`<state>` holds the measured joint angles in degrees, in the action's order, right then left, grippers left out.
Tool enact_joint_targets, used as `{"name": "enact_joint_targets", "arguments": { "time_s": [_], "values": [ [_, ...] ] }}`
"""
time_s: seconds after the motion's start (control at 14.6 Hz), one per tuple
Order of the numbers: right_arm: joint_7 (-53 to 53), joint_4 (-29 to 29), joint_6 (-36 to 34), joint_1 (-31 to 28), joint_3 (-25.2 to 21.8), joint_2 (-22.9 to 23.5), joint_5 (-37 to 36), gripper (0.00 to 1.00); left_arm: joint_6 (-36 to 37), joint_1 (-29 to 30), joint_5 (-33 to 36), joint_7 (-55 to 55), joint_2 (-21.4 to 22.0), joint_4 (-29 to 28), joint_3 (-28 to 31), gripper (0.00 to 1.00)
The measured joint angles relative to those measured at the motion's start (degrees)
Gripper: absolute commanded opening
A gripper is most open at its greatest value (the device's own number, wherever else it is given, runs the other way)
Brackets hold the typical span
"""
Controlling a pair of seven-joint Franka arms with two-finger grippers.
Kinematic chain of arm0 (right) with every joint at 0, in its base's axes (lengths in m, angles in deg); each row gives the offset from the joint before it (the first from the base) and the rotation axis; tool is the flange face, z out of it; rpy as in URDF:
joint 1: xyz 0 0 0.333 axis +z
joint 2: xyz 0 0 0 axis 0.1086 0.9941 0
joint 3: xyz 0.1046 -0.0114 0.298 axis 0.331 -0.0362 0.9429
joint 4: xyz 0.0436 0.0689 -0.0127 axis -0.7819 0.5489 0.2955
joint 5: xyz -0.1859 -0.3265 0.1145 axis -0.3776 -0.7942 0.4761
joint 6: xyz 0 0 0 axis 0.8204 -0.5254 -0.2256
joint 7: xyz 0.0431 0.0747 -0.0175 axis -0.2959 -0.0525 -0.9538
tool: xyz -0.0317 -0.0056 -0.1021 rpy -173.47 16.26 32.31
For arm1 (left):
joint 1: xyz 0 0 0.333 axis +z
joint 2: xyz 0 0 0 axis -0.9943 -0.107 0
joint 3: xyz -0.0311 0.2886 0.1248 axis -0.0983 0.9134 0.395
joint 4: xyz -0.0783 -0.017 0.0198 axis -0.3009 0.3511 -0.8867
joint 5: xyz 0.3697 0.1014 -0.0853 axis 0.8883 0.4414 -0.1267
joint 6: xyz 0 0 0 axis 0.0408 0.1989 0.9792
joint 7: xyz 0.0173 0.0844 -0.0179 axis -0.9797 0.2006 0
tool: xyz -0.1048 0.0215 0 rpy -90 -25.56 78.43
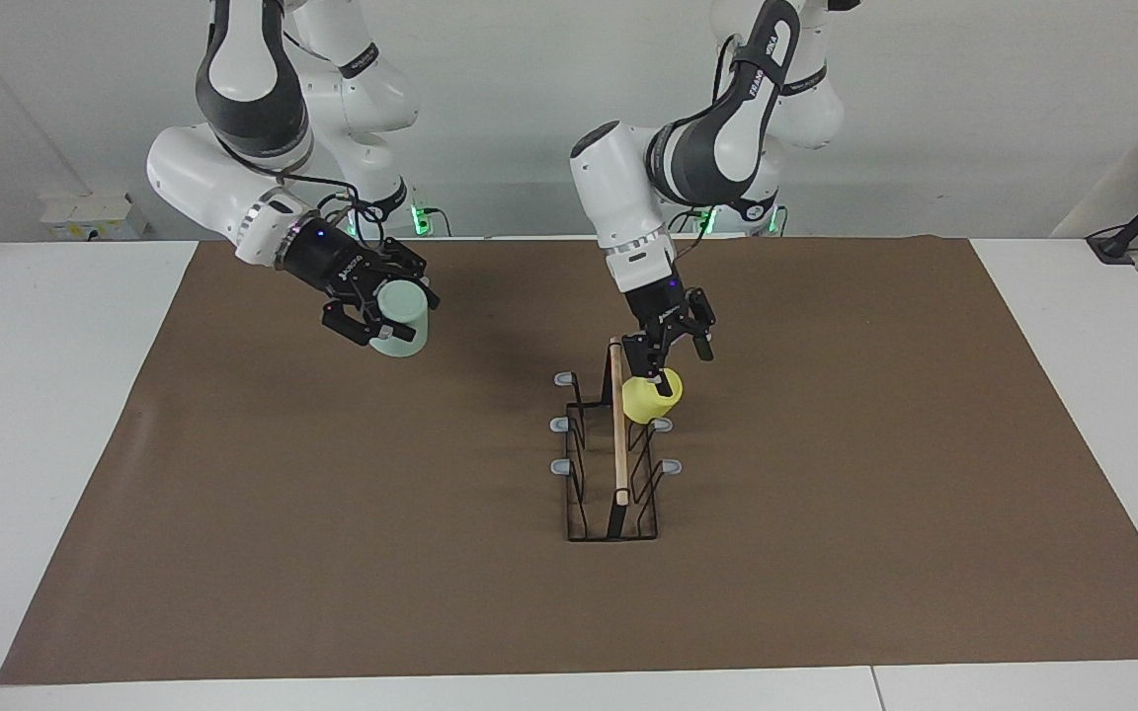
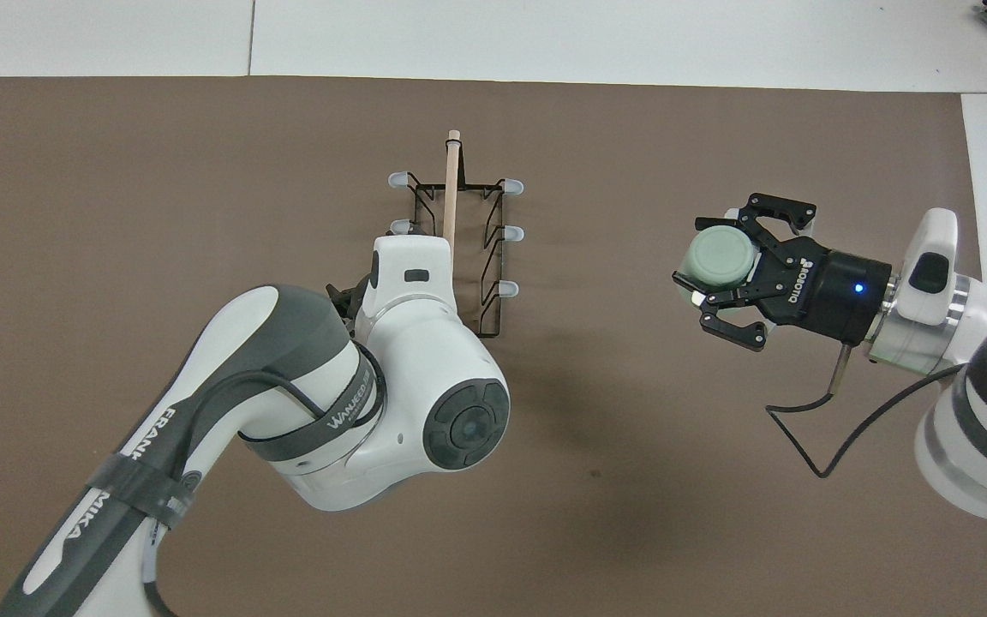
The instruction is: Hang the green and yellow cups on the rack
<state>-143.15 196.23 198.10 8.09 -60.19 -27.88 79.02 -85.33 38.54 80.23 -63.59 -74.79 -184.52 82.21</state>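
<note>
Here the yellow cup [image 1: 651, 396] sits tilted on the rack [image 1: 614, 456], at the end of the rack nearest the robots and on the side toward the left arm's end of the table; it appears to be hooked over the nearest prong on that side, though the prong itself is hidden under it. The left gripper [image 1: 676, 352] hangs just above the cup with its fingers spread wide and nothing between them, so I judge the release of the yellow cup to be the step in hand. From overhead the left arm's body covers that corner of the rack, so the seating cannot be checked there. Off toward the right arm's end of the table from the rack, the right gripper [image 1: 378, 318] is up in the air over the brown mat [image 1: 826, 553], clamped on the green cup [image 1: 401, 319], which is upside down in the grip. Next move, as I read it: the left arm should lift clear of the rack without nudging the cup, then the right arm must bring the green cup's open mouth down over a free prong. Count: two cups, one yellow and one green; one rack with one wooden top bar [image 1: 617, 420]; five grey prong tips visible; two arms.
</note>
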Motion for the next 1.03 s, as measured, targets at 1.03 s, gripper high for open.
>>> {"name": "enact_joint_targets", "arguments": {
  "time_s": [1.03],
  "values": [
    [-33.3, 2.9, -6.5, 16.6, 0.5, 12.5, 55.0, 0.00, 6.1, 27.4, -35.6, 83.8, 9.3, 6.8, 1.6, 1.00]
  ]
}}
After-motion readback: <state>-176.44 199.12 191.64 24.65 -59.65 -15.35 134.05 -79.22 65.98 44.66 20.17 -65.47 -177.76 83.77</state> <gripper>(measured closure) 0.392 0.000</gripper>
